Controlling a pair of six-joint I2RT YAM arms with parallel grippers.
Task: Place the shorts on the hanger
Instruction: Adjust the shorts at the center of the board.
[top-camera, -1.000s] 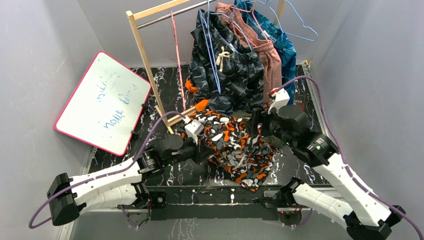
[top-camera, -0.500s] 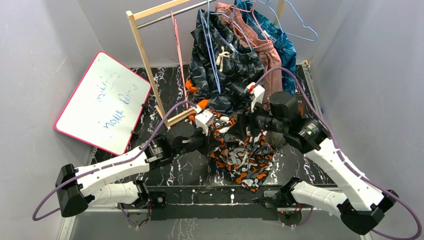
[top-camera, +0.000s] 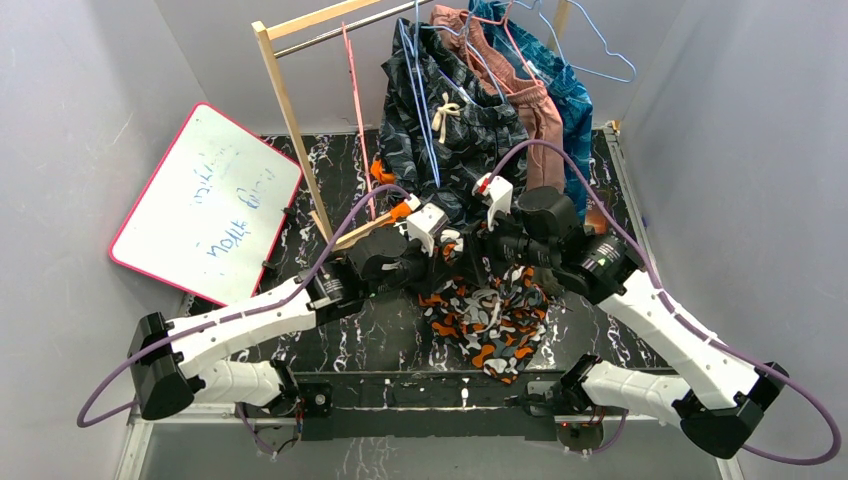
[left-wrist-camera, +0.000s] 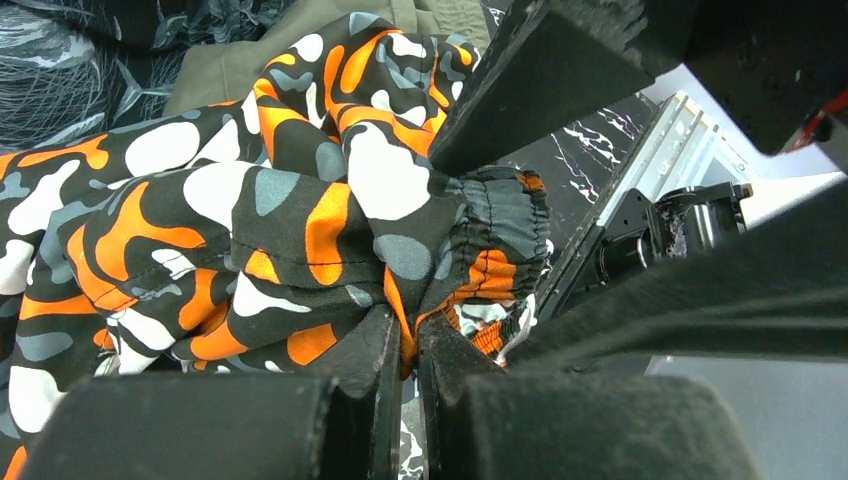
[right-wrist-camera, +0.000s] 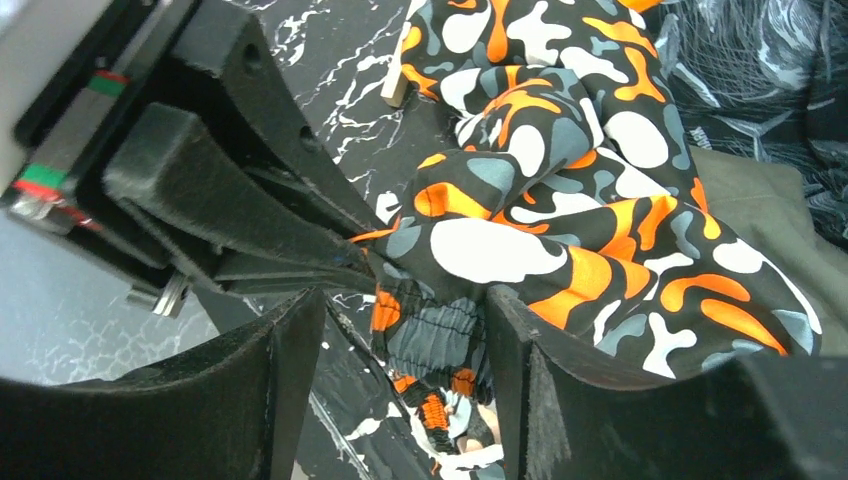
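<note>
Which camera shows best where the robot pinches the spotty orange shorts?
The left wrist view: the left gripper is shut on the waistband of the shorts. The right wrist view shows that band inside the open right gripper. The top view shows bunched fabric, with the pinch hidden.

From above, both sets of jaws are hidden where they meet the shorts (top-camera: 487, 320). The hook of the hanger (top-camera: 630, 68) is lost at the top edge, which also cuts the rack (top-camera: 287, 100). The whiteboard (top-camera: 205, 200) writing is too small to read. The left wrist view crops the shorts leftward.
</note>
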